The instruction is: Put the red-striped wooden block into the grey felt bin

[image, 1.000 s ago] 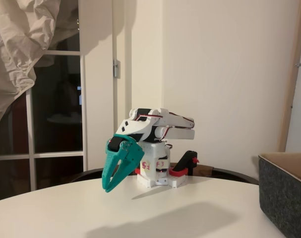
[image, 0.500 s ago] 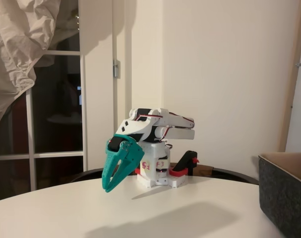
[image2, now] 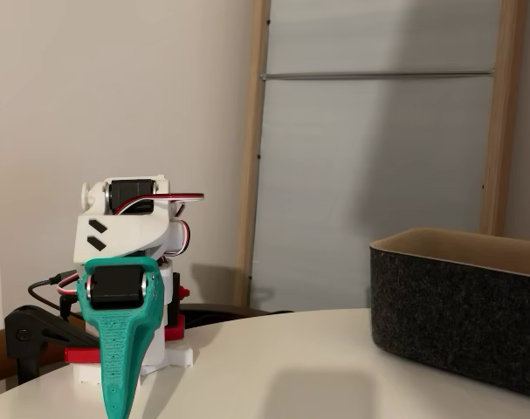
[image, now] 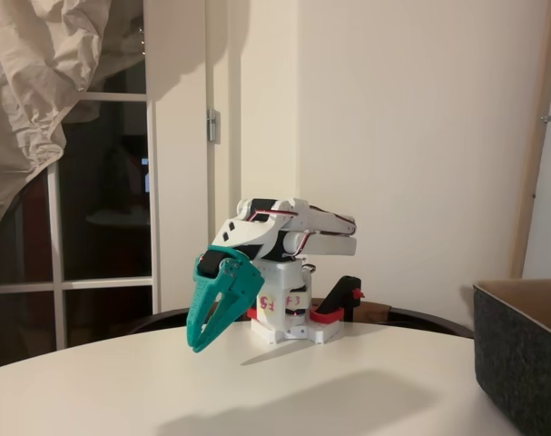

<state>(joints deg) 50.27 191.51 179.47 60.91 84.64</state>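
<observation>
My white arm is folded low over its base, and the teal gripper point(image: 199, 340) point(image2: 116, 408) points forward and slightly down with its tips well above the white table point(image: 257, 391). Its fingers are pressed together with nothing between them. The grey felt bin point(image: 522, 350) point(image2: 461, 305) stands on the table at the right edge in both fixed views, well apart from the gripper; its inner side is a lighter tan. The red-striped wooden block is out of view.
The arm's white base point(image: 284, 313) is clamped at the table's far edge with a black and red clamp point(image: 340, 304). Behind stand a wall, a dark window and a hanging cloth point(image: 39, 91). Bare tabletop lies between gripper and bin.
</observation>
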